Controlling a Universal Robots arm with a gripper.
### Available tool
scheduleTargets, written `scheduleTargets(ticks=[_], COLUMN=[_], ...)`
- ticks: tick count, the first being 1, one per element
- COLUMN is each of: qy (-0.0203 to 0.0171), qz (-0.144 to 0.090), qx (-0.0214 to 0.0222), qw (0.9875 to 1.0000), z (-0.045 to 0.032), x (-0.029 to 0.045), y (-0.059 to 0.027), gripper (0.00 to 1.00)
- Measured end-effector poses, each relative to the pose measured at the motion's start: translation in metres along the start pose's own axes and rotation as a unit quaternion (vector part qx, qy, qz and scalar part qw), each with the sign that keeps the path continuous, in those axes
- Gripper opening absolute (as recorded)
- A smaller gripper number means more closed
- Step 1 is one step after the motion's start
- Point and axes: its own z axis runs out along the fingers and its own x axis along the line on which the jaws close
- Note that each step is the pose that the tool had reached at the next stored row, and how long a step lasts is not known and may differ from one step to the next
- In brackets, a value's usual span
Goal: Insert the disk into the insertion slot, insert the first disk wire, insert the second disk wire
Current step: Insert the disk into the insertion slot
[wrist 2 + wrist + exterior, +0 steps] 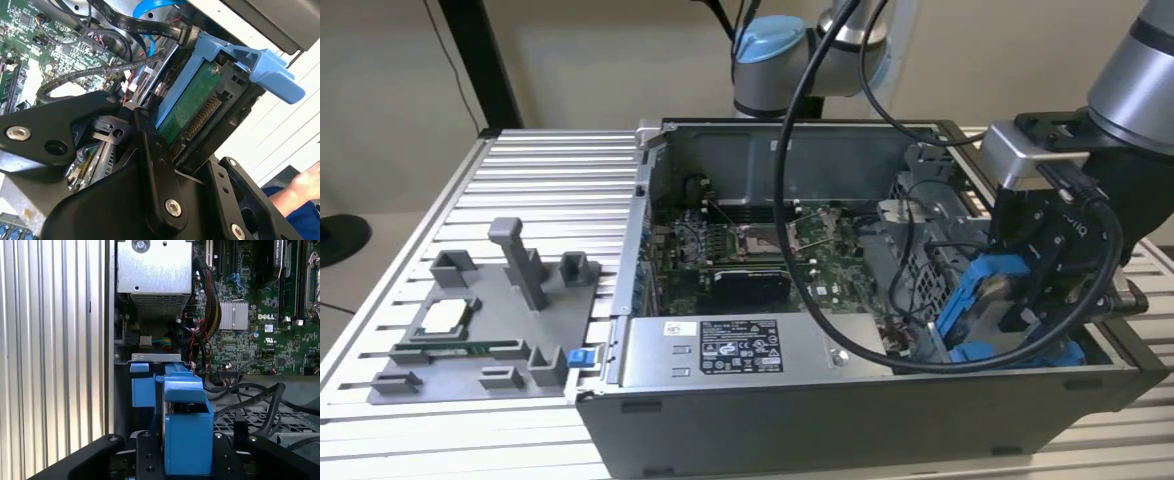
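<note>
Busy with the first job: getting the disk [981,285] into the insertion slot [921,275]. Gripped by the claw [1034,310], clenched on the blue frame and open just as wide as the part it squeezes. Pressed by black fingers [148,460] on each side of the blue frame in the first wrist view. Standing on its edge at the exterior view's right end of the open computer case [854,410] on the ribbed metal desk [547,170], right at the grey slot full of little holes, with its blue rails. Hard to tell how deep in; probably not all the way down, with so much blue sticking up. Showing a green board and a row of gold pins in the second wrist view, with no wire plugged in there, so most likely both wire jobs not done yet. Lying loose just beside the disk: black wires [100,70]. Seems to call for a straight, slow push, with the blue frame lined up with the rails and the loose wires kept out from under it. Could jam if tipped. Outside the case, well apart from the disk: a person's hand [306,184].
</note>
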Motion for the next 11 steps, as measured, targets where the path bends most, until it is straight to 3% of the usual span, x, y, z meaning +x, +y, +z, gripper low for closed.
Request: scheduleTargets(ticks=[4,11], qy=[-0.0002,-0.0001], qz=[0.000,0.000], qx=[-0.0001,-0.0005], qw=[1.0000,1.0000], z=[-0.0029,-0.0280], x=[0.0000,-0.0002], y=[0.0001,0.0010], gripper=[1.00,1.00])
